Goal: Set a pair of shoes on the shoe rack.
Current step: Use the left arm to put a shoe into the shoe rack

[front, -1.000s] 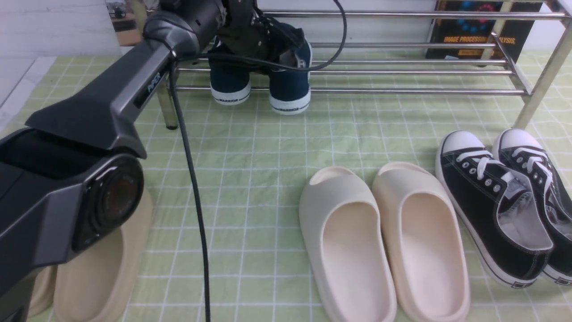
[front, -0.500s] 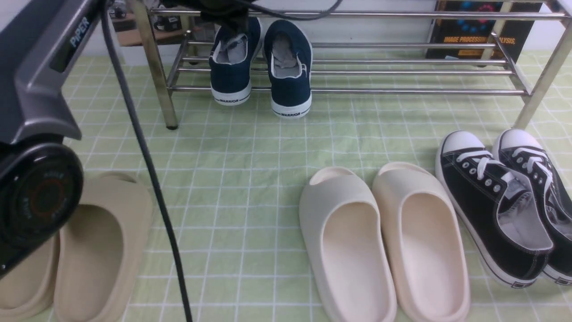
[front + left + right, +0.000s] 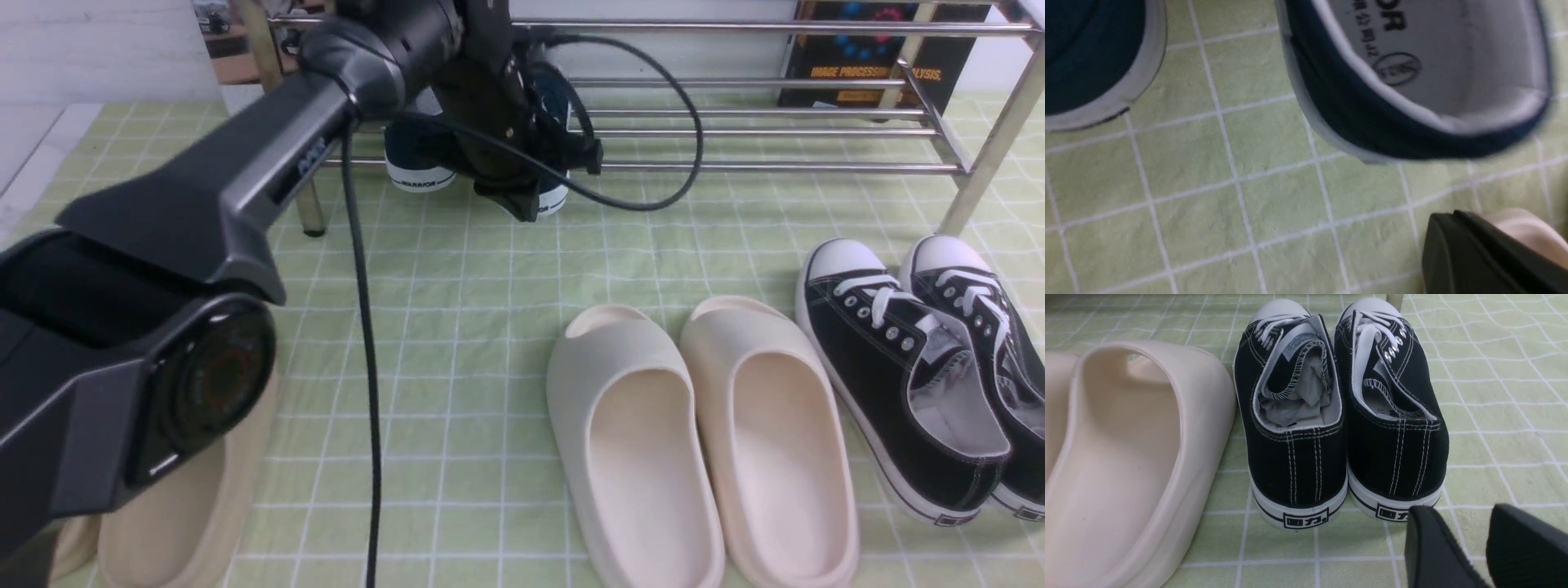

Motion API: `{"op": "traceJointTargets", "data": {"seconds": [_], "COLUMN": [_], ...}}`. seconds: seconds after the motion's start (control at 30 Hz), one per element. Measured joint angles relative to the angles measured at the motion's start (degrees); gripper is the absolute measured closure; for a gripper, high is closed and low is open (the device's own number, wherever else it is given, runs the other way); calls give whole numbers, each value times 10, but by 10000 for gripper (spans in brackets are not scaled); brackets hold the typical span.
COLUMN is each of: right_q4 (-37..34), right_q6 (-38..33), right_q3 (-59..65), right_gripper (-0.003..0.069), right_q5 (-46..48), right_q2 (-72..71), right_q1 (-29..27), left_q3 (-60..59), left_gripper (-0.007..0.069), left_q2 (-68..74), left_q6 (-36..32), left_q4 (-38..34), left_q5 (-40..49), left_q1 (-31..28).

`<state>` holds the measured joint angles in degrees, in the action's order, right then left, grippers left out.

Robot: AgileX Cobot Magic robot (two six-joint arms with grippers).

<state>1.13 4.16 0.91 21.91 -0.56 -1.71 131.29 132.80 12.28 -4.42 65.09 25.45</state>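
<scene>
At the left end of the shiny chrome tube shoe rack (image 3: 775, 167) rests the pair of navy-blue canvas slip-on shoes (image 3: 418, 167), white-soled heels overhanging its front. Just before them hangs the left gripper (image 3: 519, 194), shut on nothing; the right gripper (image 3: 1468, 517) is narrowly parted, empty.

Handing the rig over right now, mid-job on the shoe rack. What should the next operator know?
Left gripper: low by the heels of the navy shoes, nothing seen held; fully shut.
Right gripper: open, empty, behind the black sneakers.
Both navy shoes look set on the lower bars of the shoe rack, heels overhanging the front bar.
Done: placement, apparently.
Left: check seating, then withdraw the left arm.
</scene>
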Motion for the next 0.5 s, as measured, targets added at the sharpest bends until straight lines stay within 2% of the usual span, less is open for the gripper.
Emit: {"op": "traceJointTargets", "data": {"seconds": [0.1, 0.3, 0.5], "right_q4": [0, 0, 0], "right_q6": [0, 0, 0], "right_q3": [0, 0, 0], "right_gripper": [413, 413, 413], "right_q5": [0, 0, 0], "right_q2": [0, 0, 0], "right_q1": [0, 0, 0], "left_q3": [0, 0, 2], "left_gripper": [638, 638, 638], "left_q2": [8, 9, 10], "left_q6": [16, 116, 132], "left_q4": [17, 94, 107], "left_q5": [-30, -75, -114], "left_q1": [0, 3, 1]}}
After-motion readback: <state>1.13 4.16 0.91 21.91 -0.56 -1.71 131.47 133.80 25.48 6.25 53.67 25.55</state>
